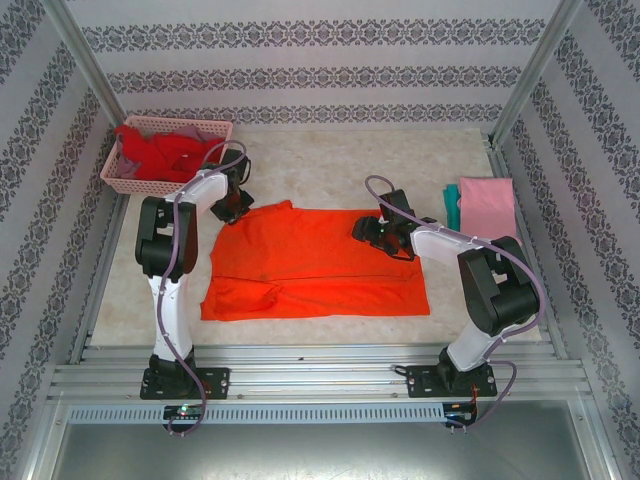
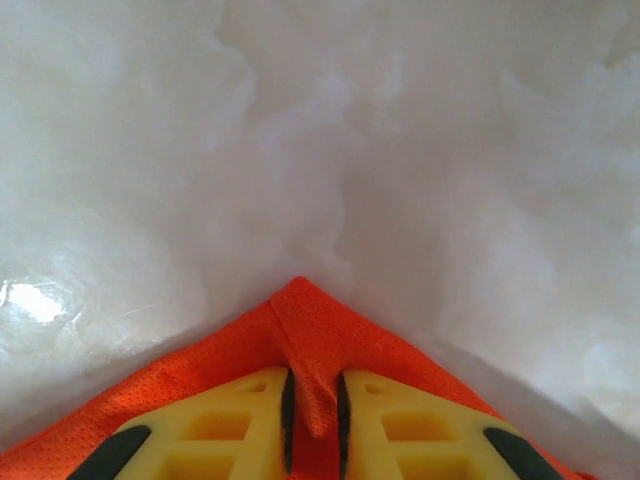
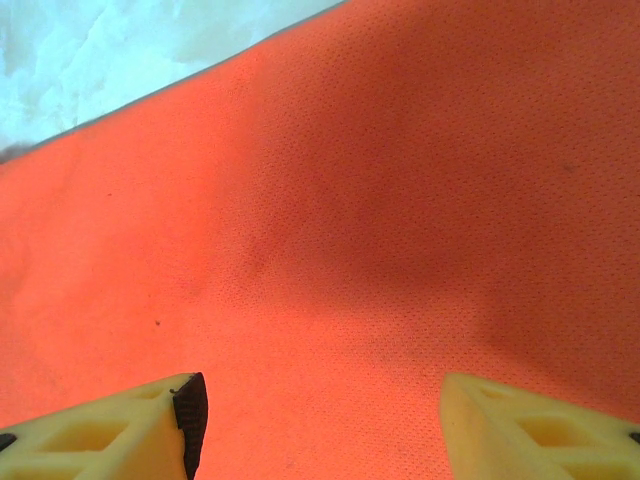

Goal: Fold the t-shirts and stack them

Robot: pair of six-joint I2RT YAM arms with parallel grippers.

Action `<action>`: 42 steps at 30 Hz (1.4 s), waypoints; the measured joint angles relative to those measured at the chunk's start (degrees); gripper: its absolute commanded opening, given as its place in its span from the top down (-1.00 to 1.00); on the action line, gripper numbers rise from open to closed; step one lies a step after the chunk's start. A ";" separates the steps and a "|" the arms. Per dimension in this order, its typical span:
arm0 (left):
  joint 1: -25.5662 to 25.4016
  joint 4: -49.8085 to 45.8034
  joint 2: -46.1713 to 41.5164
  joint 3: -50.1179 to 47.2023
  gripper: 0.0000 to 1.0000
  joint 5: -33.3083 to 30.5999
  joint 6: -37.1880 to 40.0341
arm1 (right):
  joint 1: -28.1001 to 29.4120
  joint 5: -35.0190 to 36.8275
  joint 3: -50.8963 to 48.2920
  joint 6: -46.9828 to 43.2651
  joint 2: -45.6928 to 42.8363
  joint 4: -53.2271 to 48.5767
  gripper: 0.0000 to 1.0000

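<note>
- Top external view: a bright orange mesh-cloth t-shirt (image 1: 315,265) lies partly folded at the centre of the pale bench (image 1: 330,160).
- The left hand (image 1: 232,208) sits at the shirt's upper-left corner. In the left wrist view its yellow fingers (image 2: 240,420) are nearly closed around a ridge of orange cloth.
- The right hand (image 1: 372,228) is at the shirt's upper-right edge. In the right wrist view its fingers (image 3: 120,430) stand wide apart above the cloth, holding nothing.
- A folded pink t-shirt (image 1: 487,205) lies at the right of the frame, with a teal t-shirt (image 1: 452,208) showing at its left edge.
- Red cloth (image 1: 165,150) lies in the pink lattice basket (image 1: 160,186), upper left.
- The orange shirt looks to be already partly folded. Next, the right hand likely needs to close on its edge so both can lift together.
</note>
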 measured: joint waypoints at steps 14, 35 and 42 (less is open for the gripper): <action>0.13 -3.21 0.13 4.79 0.39 -0.61 0.46 | 0.00 0.00 0.00 0.00 0.00 0.04 -0.26; 0.48 -8.13 7.17 13.64 0.41 -2.97 7.02 | 0.00 0.00 -0.52 0.15 0.07 0.22 -0.27; 0.44 -9.22 7.34 14.03 0.33 -4.17 9.16 | 0.00 0.02 -0.55 0.15 0.07 0.24 -0.27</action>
